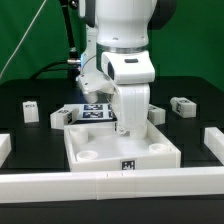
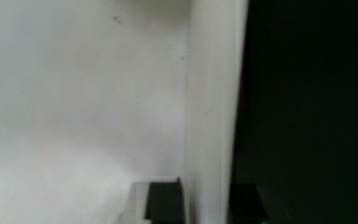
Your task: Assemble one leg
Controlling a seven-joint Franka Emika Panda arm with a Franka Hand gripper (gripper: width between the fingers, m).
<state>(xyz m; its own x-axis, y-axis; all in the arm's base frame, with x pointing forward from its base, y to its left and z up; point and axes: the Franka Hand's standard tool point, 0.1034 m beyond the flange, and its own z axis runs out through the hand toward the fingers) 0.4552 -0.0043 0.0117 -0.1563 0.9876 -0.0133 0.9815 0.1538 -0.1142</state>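
The wide white square panel (image 1: 120,150) lies in the middle of the black table. My gripper (image 1: 125,127) reaches straight down onto its rear wall. In the wrist view the gripper (image 2: 208,202) has one dark finger (image 2: 167,203) on each side of the panel's upright white wall (image 2: 215,100), and the wall fills the gap between them. Small white legs with tags lie loose on the table: two at the exterior view's left (image 1: 28,108) (image 1: 60,117) and two at its right (image 1: 157,113) (image 1: 182,105). No leg is held.
The marker board (image 1: 95,110) lies behind the panel. A long white rail (image 1: 110,185) runs along the front, with white bars at the exterior view's left (image 1: 5,148) and right (image 1: 212,140). Cables hang behind the arm.
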